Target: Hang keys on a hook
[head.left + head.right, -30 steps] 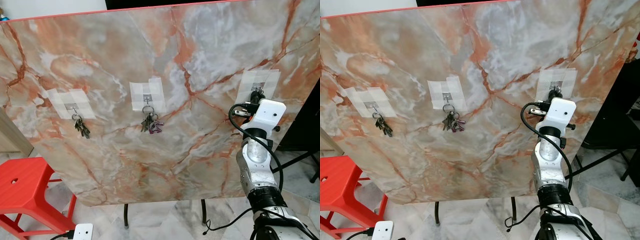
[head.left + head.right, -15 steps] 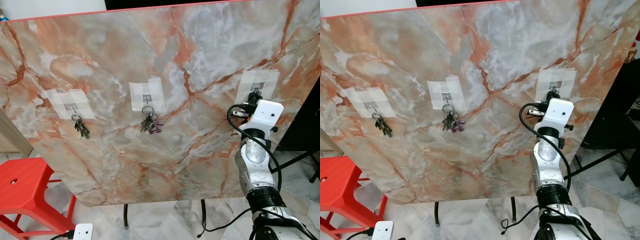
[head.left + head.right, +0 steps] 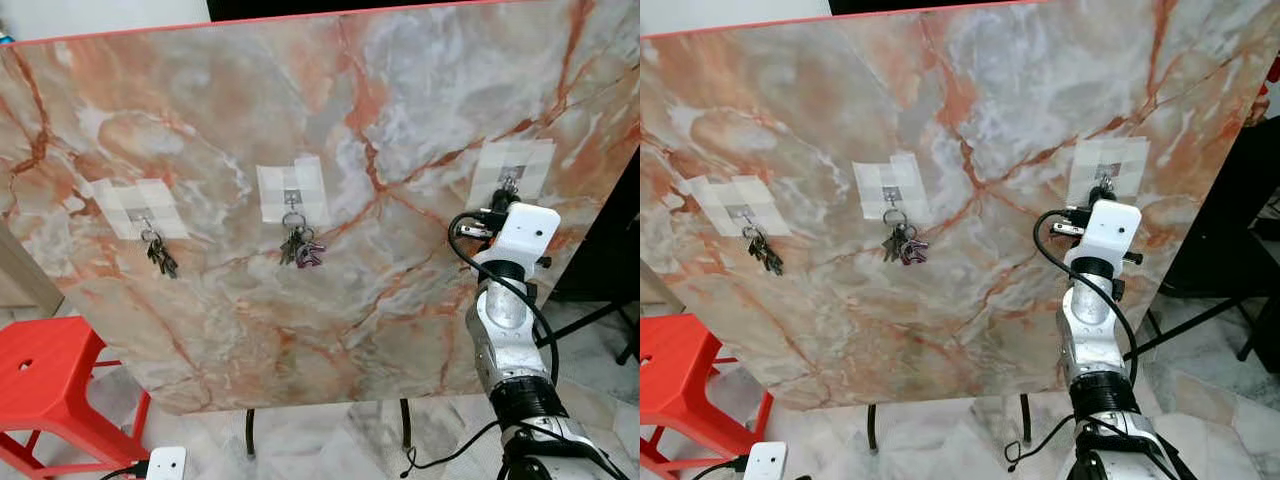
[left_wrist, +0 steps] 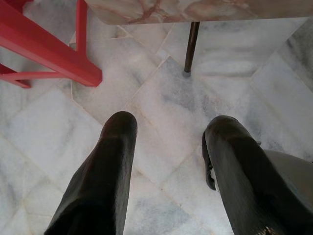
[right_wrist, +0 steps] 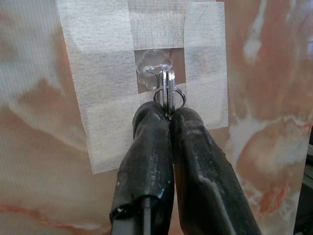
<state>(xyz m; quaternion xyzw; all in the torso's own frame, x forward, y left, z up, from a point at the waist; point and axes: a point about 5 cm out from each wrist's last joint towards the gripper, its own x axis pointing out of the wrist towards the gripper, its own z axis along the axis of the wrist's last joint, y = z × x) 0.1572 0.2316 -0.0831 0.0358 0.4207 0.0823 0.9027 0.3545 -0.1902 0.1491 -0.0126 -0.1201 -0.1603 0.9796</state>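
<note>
Against the tilted marble board (image 3: 330, 200), seen from the head camera, the right arm is reaching straight up from the lower right, its white wrist housing sitting just below the right-hand tape patch (image 3: 513, 172), near the board's right edge. The right end effector (image 3: 1099, 190) is pointing at that patch, and its tips are too small at this range to judge. Two other taped hooks are sitting further along the board: the middle key bunch (image 3: 299, 247) is hanging under the centre patch, and the left key bunch (image 3: 160, 255) under the far patch. Beyond the board's lower left corner a red stool (image 3: 50, 385) is standing on the marble floor (image 3: 970, 430), and open floor is lying beneath the board's bottom edge. No writing can be read on the tape or the arm.

Looking along the left wrist, the left end effector (image 4: 168, 161) is hanging over the floor with its two black fingers spread wide and nothing between them; a red stool leg and a dark leg of the board's stand are showing past the fingertips.

Looking along the right wrist, the fingers are pressed together on the key ring (image 5: 169, 95), which is looped on the clear hook (image 5: 155, 73) at the centre of the tape.
</note>
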